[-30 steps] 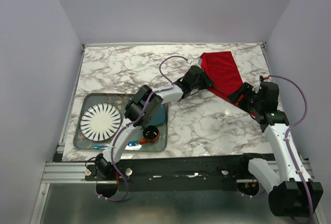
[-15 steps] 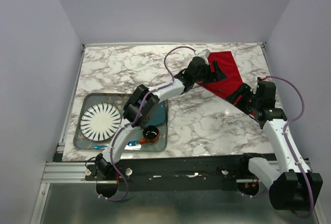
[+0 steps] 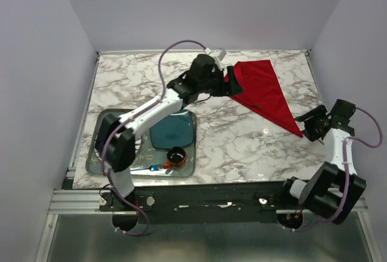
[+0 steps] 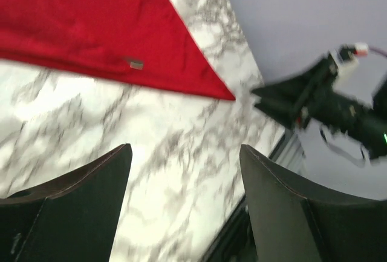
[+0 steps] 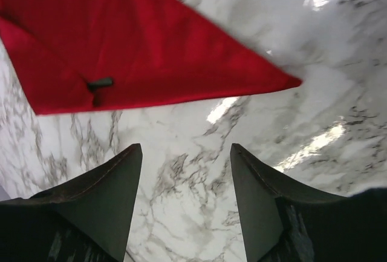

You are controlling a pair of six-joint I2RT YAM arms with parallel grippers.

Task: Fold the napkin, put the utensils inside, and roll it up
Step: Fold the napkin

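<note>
Marble table [image 3: 242, 147], red napkin [image 3: 263, 89] flat between left gripper [image 4: 182, 148] and right gripper [image 5: 184, 147]

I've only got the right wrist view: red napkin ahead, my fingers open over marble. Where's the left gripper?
Observer: From above, the left gripper sits at the left edge of the napkin.
Operator: Holding the cloth?
Observer: No. Its wrist view shows its fingers spread over bare table, nothing between them.
Operator: Any fork in sight?
Observer: None on the open table from above. The only utensil I see is a blue utensil in the tray at the left.
</note>
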